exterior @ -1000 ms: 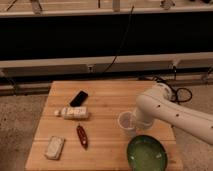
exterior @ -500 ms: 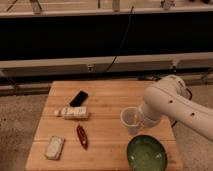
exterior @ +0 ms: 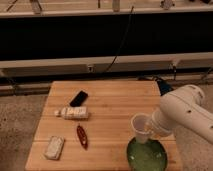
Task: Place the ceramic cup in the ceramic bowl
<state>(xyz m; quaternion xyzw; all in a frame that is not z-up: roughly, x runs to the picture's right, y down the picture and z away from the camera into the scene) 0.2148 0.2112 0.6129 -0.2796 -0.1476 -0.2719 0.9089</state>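
Observation:
The ceramic cup (exterior: 140, 128) is a small whitish tapered cup, held upright just above the far rim of the ceramic bowl (exterior: 146, 156). The bowl is wide, glossy green, and sits at the table's front right corner. My gripper (exterior: 151, 129) is at the cup's right side, at the end of the bulky white arm (exterior: 187, 112) that comes in from the right. The arm hides most of the gripper, which appears to hold the cup off the table.
On the wooden table (exterior: 107, 95) lie a black phone (exterior: 78, 98), a white bottle on its side (exterior: 73, 113), a red-brown pod-like object (exterior: 81, 136) and a pale rectangular box (exterior: 54, 147). Dark wall and rails run behind.
The arm has lifted the cup off the table and carried it forward and right, from the table's middle right to just over the bowl's far rim.

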